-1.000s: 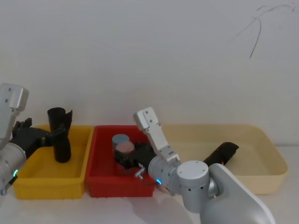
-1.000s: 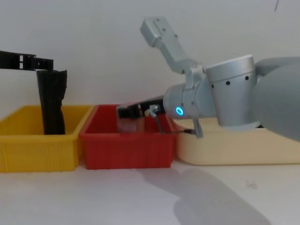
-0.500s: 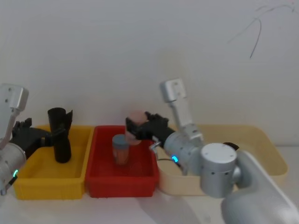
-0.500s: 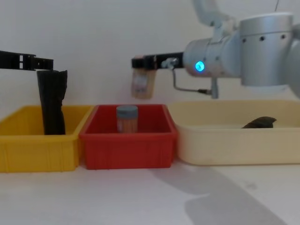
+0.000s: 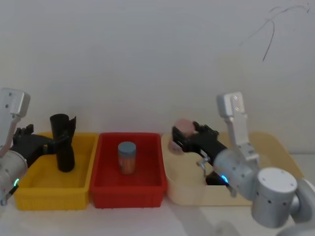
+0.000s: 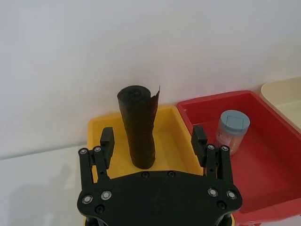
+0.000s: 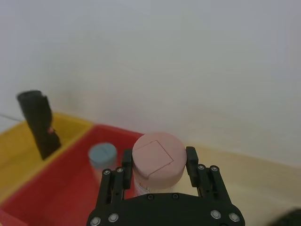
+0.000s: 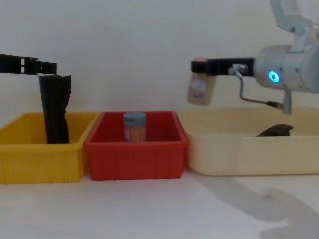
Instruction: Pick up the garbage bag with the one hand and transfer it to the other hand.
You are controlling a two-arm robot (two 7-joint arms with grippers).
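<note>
The garbage bag (image 8: 275, 130) lies glossy black; jaws of right gripper (image 8: 200, 65) hold a jar (image 8: 201, 89), left gripper (image 6: 153, 139) wide.

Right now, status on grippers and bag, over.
Left gripper open at ragged roll, yellow bin. Right gripper shut on pink-capped bottle over cream bin. Garbage bag lying in cream bin, untouched.

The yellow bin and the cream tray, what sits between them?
In the head view, a red plastic bin sits between the yellow bin and the cream tray, holding an upright blue-lidded jar.
</note>
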